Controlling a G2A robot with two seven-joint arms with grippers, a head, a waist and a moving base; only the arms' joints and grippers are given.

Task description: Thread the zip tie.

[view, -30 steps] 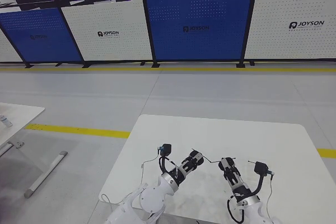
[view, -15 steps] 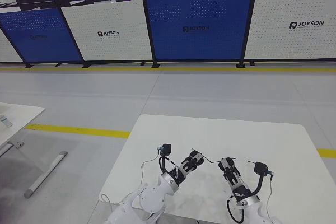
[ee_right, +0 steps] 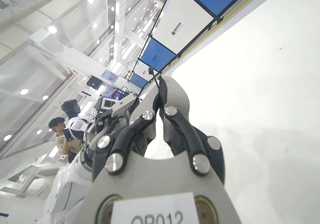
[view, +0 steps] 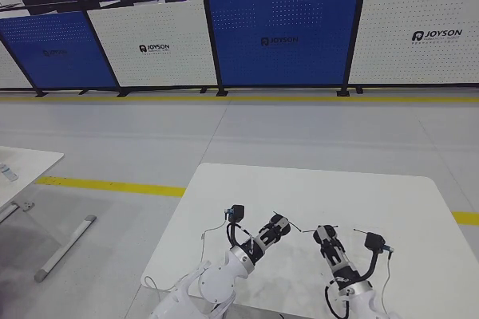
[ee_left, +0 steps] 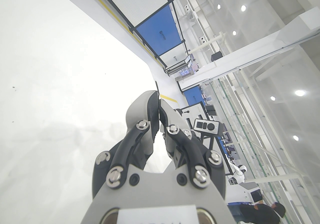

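Two grippers, each pinched shut on one thin black plastic zip tie (ee_right: 151,71), lower centre of top view. My right gripper (ee_right: 160,81) has edged slightly lower-right; my left gripper (ee_left: 158,95) stays put. Ends not yet threaded, I judge.

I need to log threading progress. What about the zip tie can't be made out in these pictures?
Top view: the zip tie is too small to tell whether it is threaded.
Left wrist view: shut jaws hide all but a dark tip.
Right wrist view: shut jaws hide the strap below the head.
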